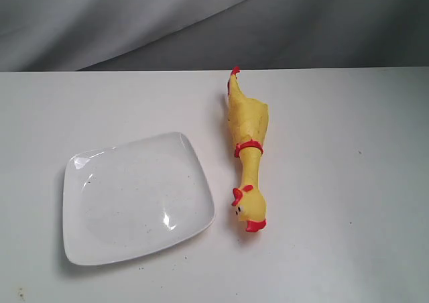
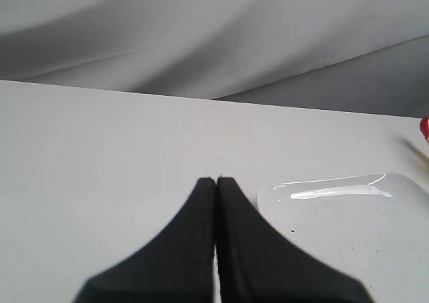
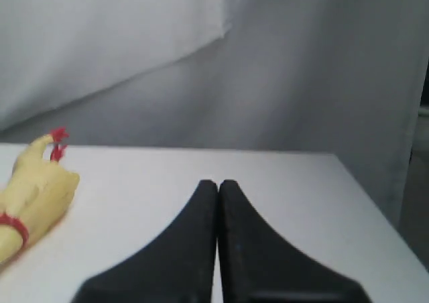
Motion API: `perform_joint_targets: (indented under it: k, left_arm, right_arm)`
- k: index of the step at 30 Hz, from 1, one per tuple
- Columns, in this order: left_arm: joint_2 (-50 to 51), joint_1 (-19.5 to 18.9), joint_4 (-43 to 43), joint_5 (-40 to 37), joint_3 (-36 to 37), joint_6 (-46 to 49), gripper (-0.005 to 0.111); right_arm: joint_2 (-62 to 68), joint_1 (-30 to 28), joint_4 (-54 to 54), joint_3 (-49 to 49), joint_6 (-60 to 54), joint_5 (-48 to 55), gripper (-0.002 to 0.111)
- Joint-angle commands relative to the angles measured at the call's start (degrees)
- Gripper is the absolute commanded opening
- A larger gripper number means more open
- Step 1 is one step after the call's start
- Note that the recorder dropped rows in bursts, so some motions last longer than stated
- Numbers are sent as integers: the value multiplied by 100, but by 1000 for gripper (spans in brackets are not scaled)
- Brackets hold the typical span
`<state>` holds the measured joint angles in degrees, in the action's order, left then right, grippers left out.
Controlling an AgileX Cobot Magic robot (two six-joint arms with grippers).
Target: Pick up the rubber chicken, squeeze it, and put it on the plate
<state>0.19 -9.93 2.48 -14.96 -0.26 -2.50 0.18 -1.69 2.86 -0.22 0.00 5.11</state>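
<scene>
Lying flat on the white bench (image 1: pixel 348 135), just beside the glossy white rounded-square plate (image 1: pixel 134 196) — long yellow rubber chicken (image 1: pixel 249 125) with red comb and feet, not yet picked. Left gripper (image 2: pixel 215 181) and right gripper (image 3: pixel 218 182) both clenched on nothing — probably idle. Right side nearer, likely the picker.

In the left wrist view we see only a red sliver of the long yellow rubber chicken (image 2: pixel 425 127), and the glossy white rounded-square plate (image 2: pixel 348 229) runs past the edge. The right wrist view cuts off the chicken's head.
</scene>
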Motion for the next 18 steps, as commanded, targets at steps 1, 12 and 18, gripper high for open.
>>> perform_joint_targets:
  k: [1, 12, 18]
  left_arm:
    - [-19, -11, -9, -2, 26, -22, 1]
    - [-19, -11, -9, -2, 26, -22, 1]
    - [-19, -11, -9, -2, 26, -22, 1]
  right_arm:
    - [-18, -52, 57, 22, 0, -1463, 0]
    - [-18, -52, 57, 22, 179, -2830, 0]
    - [-18, -52, 42, 22, 2897, -3383, 0]
